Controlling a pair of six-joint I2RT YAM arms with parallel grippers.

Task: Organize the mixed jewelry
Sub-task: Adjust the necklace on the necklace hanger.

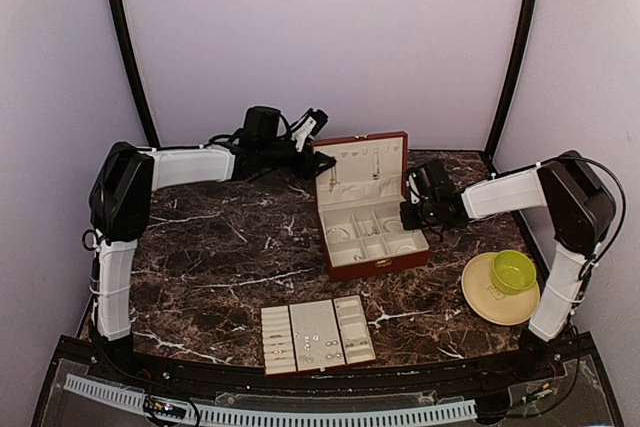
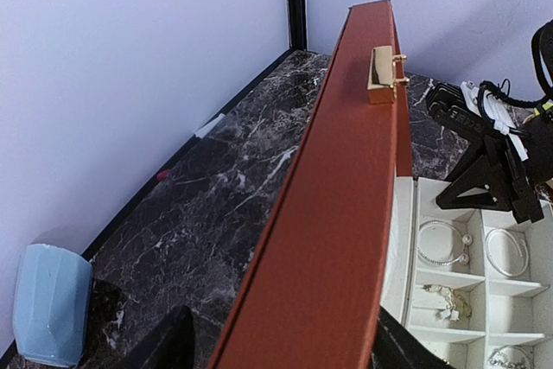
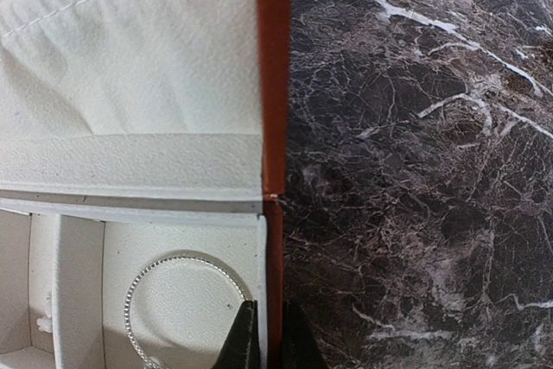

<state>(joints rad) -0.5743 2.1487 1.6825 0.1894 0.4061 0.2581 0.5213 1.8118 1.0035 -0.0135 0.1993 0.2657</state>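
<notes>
Bracing the red-brown box [image 1: 372, 232], my right gripper [image 3: 267, 334] pinches its side wall; left gripper [image 2: 276, 343] straddles the lid [image 2: 333, 213], grip unclear. Jewelry [image 1: 315, 339] waits on the tray [image 1: 275, 332]; I advise steady hold.

1. Soft, even light fills the booth; the pale walls [image 1: 320, 37] glow faintly lilac.
2. The dark marble table [image 1: 210, 257] shows only faint shadows under the arms.
3. The overhead view is a little grainy and bowed at the edges.
4. Up close, the red-brown lid [image 2: 337, 213] looks slightly soft; the cream lining [image 3: 130, 66] reads bright.
</notes>
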